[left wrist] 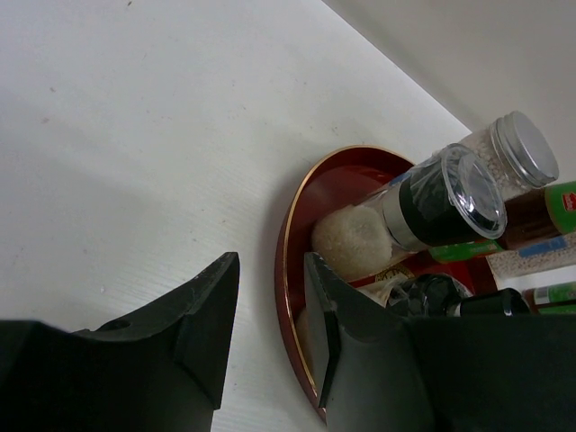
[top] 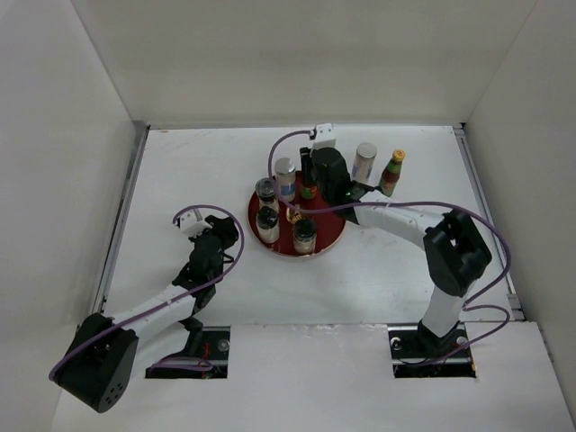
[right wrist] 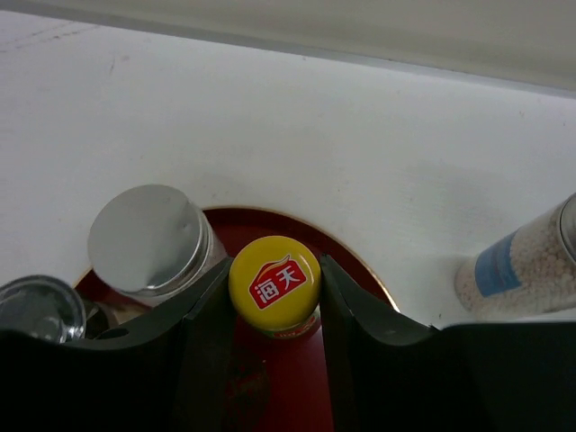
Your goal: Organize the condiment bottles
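Right gripper (right wrist: 274, 270) clamps a yellow-capped sauce bottle (right wrist: 274, 283) on the crowded red tray (right wrist: 346, 265), a silver-topped shaker (right wrist: 148, 238) just beside it. Left gripper (left wrist: 270, 270), narrowly parted and empty, hovers beside the tray's rim, with bare table (top: 180, 171) to its left.

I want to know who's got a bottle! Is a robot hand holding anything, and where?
Yes. The right gripper pinches the yellow-capped sauce bottle by its cap, jaws on either side. The left gripper holds nothing.

**Table: tray plus two strays**

White table (top: 198, 171) carries the round red tray (top: 331, 238) near centre-back. Just right of it, a silver-topped shaker (top: 364, 162) and a yellow-capped sauce bottle (top: 392, 173) stand directly on the tabletop.
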